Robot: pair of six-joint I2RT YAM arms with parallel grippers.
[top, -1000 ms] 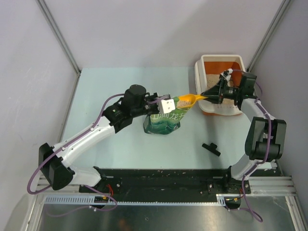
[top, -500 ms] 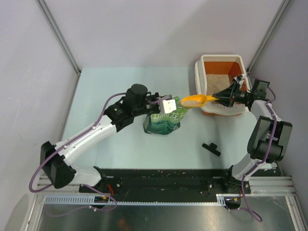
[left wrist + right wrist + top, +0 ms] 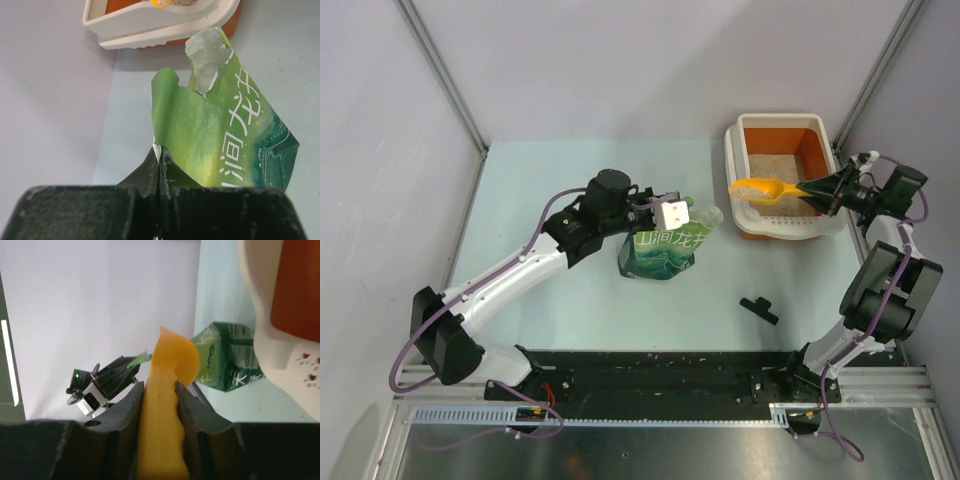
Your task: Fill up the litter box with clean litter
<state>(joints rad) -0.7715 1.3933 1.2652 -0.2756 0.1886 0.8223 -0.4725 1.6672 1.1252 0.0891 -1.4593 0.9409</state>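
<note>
The litter box [image 3: 732, 148] sits at the far right corner of the surface [image 3: 570, 170], clean litter [image 3: 775, 165] inside. We have swung the scoop [image 3: 758, 188], pinched in our right pincer [image 3: 817, 188], over it; our left pincer [image 3: 688, 212] pinches the bag [image 3: 660, 252]. Tipping seems next.

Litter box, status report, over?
Left gripper shut on bag edge. Right gripper holds scoop over litter box. Some litter inside. Nothing blocking the box.

We count one litter box [image 3: 734, 150], one green bag [image 3: 660, 252], one yellow scoop [image 3: 760, 189], one black part [image 3: 759, 309], and two arms: left arm [image 3: 510, 275], right arm [image 3: 880, 285].
</note>
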